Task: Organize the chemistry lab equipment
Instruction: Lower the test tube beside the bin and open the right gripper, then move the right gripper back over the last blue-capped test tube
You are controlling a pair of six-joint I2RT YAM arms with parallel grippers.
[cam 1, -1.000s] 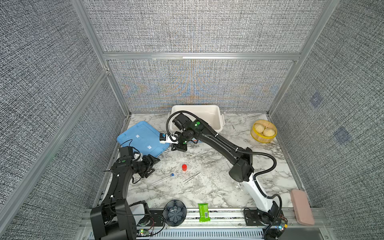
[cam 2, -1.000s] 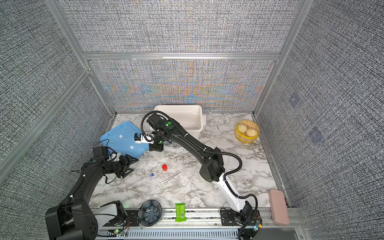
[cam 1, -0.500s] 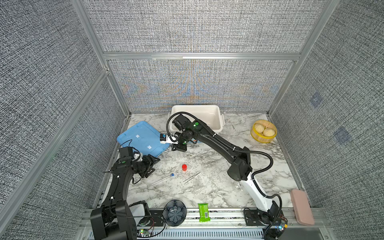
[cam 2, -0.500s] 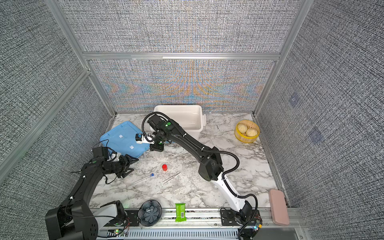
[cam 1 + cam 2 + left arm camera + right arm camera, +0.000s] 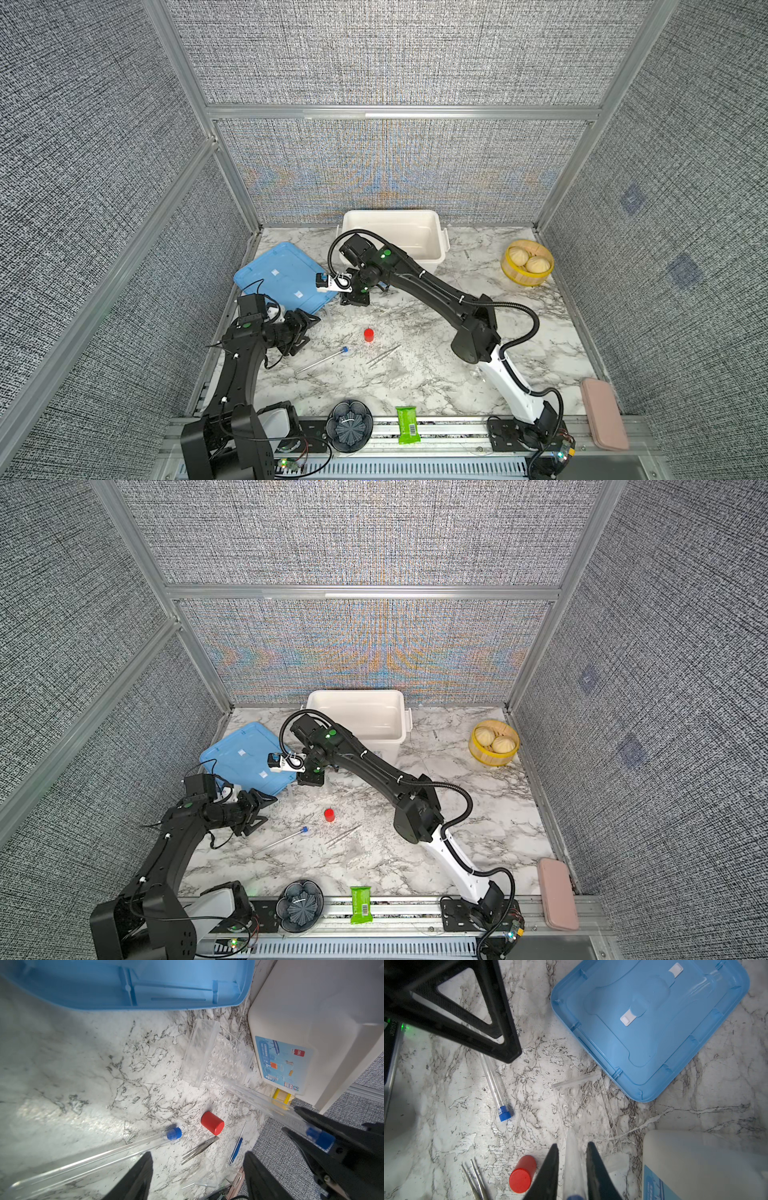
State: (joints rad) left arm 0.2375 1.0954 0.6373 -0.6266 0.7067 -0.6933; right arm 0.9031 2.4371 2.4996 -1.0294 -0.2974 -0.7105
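**Bench stock, left to right**

1. left gripper [image 5: 306, 332]: jaws spread wide and empty, low over the marble top [image 5: 419, 374], just beside the blue lid [image 5: 270, 270]. It has not moved in the last second.
2. lying blue-capped tube [image 5: 322, 360]: flat on the marble, loose, near the left gripper.
3. clear rack [image 5: 583, 1105]: at the lid's corner, near the white bin [image 5: 390, 213].
4. tilted blue-capped tube [image 5: 270, 1109]: lower end on the rack, cap end up. I cannot tell whether it sits in a hole.
5. right gripper [image 5: 572, 1144]: jaws flank the tilted tube's cap end, with a sliver of gap on each side. I cannot tell whether it is pinched or just let go. Over the last second this arm's elbow has crept in slightly, while the gripper stays over the rack. I read that as the tube delivered and release under way. If it is unseated, it may topple.
6. red-capped vial [image 5: 368, 335], silver tweezers [image 5: 384, 355], dark blue tweezers [image 5: 235, 1150]: on the marble, still to be sorted.
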